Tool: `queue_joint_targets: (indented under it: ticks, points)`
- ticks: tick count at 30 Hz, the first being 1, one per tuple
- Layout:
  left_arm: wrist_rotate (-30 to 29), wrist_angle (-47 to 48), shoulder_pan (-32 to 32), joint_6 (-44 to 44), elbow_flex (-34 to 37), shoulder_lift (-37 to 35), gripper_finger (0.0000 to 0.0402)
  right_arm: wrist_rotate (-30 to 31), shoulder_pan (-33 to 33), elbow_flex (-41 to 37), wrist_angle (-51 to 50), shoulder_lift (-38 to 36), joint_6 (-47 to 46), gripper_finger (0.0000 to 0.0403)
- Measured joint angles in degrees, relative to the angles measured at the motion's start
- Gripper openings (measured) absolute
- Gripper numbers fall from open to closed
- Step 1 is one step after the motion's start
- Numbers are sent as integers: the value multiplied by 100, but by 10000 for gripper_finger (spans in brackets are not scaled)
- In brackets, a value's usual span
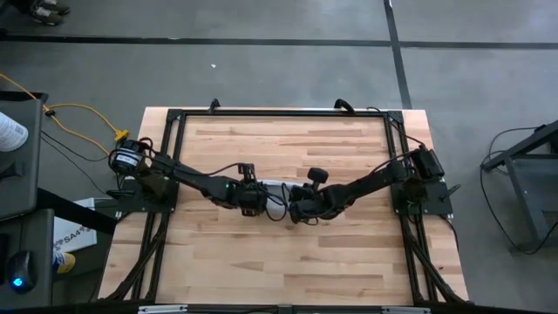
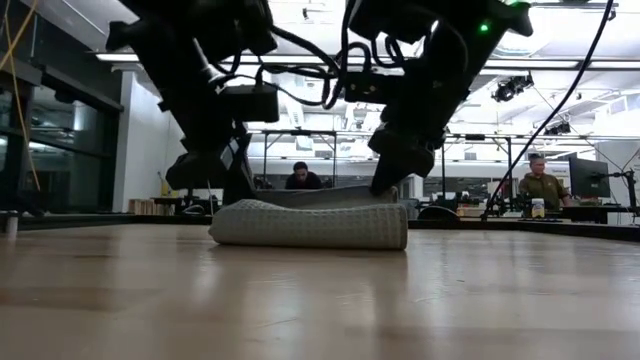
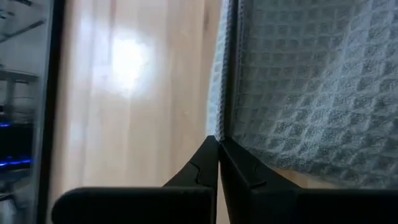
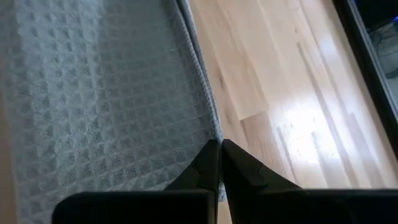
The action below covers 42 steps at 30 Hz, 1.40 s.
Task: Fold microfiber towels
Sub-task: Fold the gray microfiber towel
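Towel (image 2: pixel 310 224) folded on wooden table (image 2: pixel 320 300); both grippers pinch its edges; people behind.

Both arms are dark, near-black, built from slim tubular links joined by bulkier rounded joint housings. The left arm (image 1: pixel 187 179) and the right arm (image 1: pixel 366 181) each rise from a black base block bolted to a black tube frame (image 1: pixel 279 112) edging the worktop. Black cables loop loosely along the links and over the wrist housings. A round black knob (image 1: pixel 316 175) projects near the right wrist. In the low view a small green indicator light (image 2: pixel 484 28) glows on one arm's upper housing. The fingers (image 3: pixel 245 171) are matte black, flat-sided and taper to narrow points, with a stepped notch along each inner edge.
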<state>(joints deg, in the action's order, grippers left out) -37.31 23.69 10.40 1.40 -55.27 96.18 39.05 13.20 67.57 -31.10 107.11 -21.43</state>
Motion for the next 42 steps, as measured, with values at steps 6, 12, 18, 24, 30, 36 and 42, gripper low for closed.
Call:
queue_joint_targets:
  ticks: [6, 12, 18, 24, 30, 36, 42]
  points:
    - [207, -425, -180, -32, 279, 0, 4, -159, -194, 0, -1, 0, 4, 4]
    - [292, -488, -350, -322, 289, 0, 6, -222, -385, 0, -31, 2, -69, 4]
    - [456, -537, -441, -548, 289, 0, 7, -551, -531, 0, -64, 0, -125, 5]
    - [537, -729, -443, -746, 300, 0, 8, -611, -550, 0, -211, 2, -127, 39]
    - [527, -731, -443, -762, 300, 0, 8, -523, -552, 0, -202, 2, -89, 93]
    - [421, -766, -445, -867, 300, 0, 15, -457, -577, 0, -185, 2, -64, 127]
    - [266, -772, -445, -869, 300, 0, 73, -466, -585, 0, -178, 2, 16, 141]
